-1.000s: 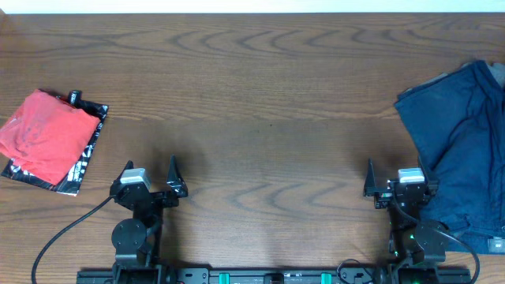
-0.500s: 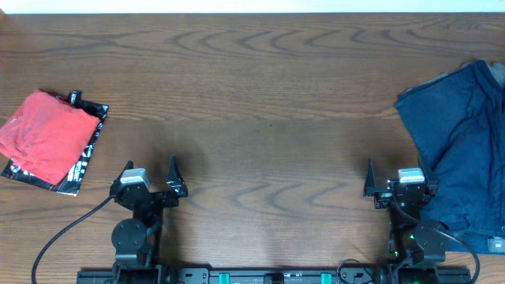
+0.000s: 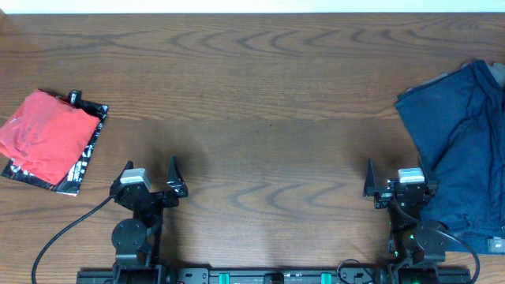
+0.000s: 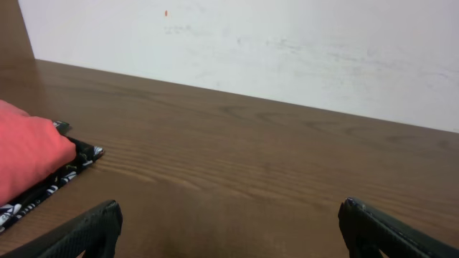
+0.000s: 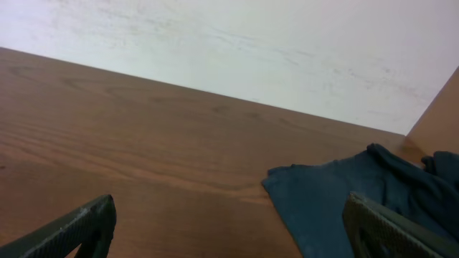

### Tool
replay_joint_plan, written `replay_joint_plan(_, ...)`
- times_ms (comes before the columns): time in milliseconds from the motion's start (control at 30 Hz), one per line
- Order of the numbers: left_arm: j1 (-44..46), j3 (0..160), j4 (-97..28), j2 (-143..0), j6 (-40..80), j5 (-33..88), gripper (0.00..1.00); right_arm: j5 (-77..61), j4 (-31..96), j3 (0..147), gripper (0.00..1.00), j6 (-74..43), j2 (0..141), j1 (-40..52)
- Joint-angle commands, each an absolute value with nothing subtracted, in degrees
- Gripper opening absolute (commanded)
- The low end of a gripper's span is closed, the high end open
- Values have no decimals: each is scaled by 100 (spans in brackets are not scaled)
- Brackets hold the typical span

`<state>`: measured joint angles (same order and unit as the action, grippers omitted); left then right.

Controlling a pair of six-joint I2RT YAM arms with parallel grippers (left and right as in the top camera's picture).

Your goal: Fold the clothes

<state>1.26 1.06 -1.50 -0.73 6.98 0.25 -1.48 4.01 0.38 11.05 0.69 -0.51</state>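
A dark navy denim-like garment lies crumpled at the table's right edge; it also shows in the right wrist view. My right gripper rests open and empty at the front, its right finger over the garment's left edge; in its wrist view bare wood and the garment's edge lie between the fingers. My left gripper is open and empty at the front left, over bare wood.
A folded red garment lies on a black-and-white patterned cloth at the far left; it also shows in the left wrist view. A white wall stands behind the table's far edge.
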Motion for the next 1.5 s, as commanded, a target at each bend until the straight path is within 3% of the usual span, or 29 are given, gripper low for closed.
replay_joint_plan(0,143,23,-405,-23,580,-47,98,-3,410,32,99,1278,38,-91)
replay_joint_plan(133,143,23,-405,-23,580,-47,98,449,381,32,99,1791,38,-91)
replay_joint_plan(767,143,102,-473,-23,626,-43,98,-21,71,49,99,1339,38,-91)
replay_joint_plan(933,143,480,-871,-152,639,-38,98,381,838,333,99,617,49,-91)
replay_joint_plan(1133,143,1264,-1658,-696,803,143,98,539,1723,1041,99,578,416,-91)
replay_joint_plan(1467,143,2982,-3280,-2329,819,445,98,434,3306,2891,99,412,2733,-91)
